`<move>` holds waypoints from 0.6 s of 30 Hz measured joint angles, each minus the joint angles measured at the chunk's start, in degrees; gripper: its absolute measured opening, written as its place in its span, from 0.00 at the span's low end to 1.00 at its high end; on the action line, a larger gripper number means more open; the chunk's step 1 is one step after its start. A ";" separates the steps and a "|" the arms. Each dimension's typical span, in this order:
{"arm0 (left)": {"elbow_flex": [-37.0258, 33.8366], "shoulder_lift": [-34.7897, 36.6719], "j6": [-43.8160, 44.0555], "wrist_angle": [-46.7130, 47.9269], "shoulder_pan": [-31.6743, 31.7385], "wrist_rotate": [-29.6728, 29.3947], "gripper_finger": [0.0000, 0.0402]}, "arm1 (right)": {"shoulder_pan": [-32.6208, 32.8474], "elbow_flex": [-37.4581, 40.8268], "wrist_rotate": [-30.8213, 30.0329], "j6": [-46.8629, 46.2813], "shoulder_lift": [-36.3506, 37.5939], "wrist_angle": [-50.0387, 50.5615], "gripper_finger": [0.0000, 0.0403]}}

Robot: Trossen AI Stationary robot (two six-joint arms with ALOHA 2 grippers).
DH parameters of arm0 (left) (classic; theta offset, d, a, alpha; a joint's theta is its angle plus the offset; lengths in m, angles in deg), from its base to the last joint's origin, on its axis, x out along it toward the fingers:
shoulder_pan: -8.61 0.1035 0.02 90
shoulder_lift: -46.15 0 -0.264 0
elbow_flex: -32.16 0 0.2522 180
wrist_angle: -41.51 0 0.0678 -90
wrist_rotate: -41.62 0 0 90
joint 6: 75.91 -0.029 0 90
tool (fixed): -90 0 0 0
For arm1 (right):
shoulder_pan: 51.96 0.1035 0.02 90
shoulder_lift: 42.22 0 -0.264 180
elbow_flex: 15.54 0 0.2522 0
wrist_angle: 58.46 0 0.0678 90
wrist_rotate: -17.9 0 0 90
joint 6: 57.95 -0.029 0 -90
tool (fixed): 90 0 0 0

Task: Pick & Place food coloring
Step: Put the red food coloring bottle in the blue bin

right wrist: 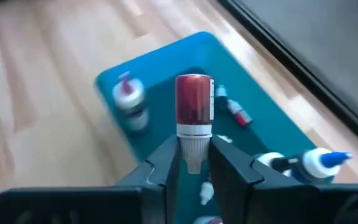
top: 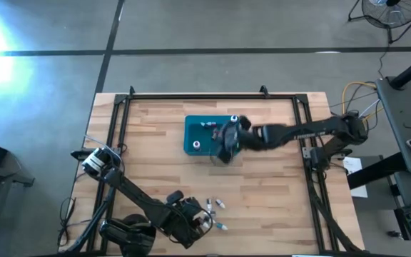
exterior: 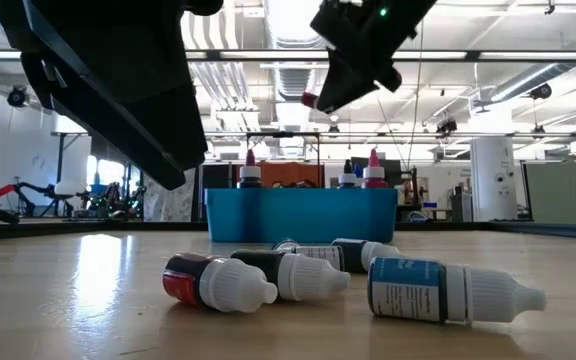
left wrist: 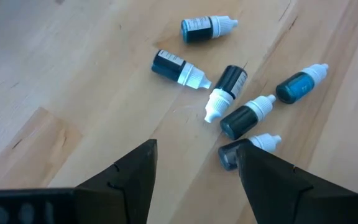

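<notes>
My right gripper (right wrist: 194, 152) hangs over the teal bin (top: 195, 132), shut on a red food coloring bottle (right wrist: 194, 99). In the low view that bottle's red end (exterior: 310, 100) shows well above the bin (exterior: 303, 215). Inside the bin a few bottles stand upright (right wrist: 129, 99), and others lie on its floor (right wrist: 238, 115). My left gripper (left wrist: 197, 152) is open near the table's near edge, just short of several loose bottles (left wrist: 229, 84) lying on their sides on the wood. One dark bottle (left wrist: 232, 155) lies right beside a fingertip. My right gripper pinches the red bottle by its white cap and neck (right wrist: 193, 134) between the two fingers. The red body sticks out beyond the fingertips, in line with the fingers. The fingers slant downward from above, and the bottle is lifted clear over the bin.
Bare wooden table surrounds the bin on all sides. A black frame (top: 120, 100) runs along the table's far, left and right edges. My left arm (exterior: 118, 80) fills the upper left of the low view. Loose bottles (exterior: 268, 275) lie in a cluster between the near edge and the bin.
</notes>
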 joint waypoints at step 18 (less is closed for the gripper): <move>-0.06 -0.18 -14.59 -8.31 0.55 5.62 0.49 | 9.81 0.00 9.68 9.52 5.44 11.78 0.71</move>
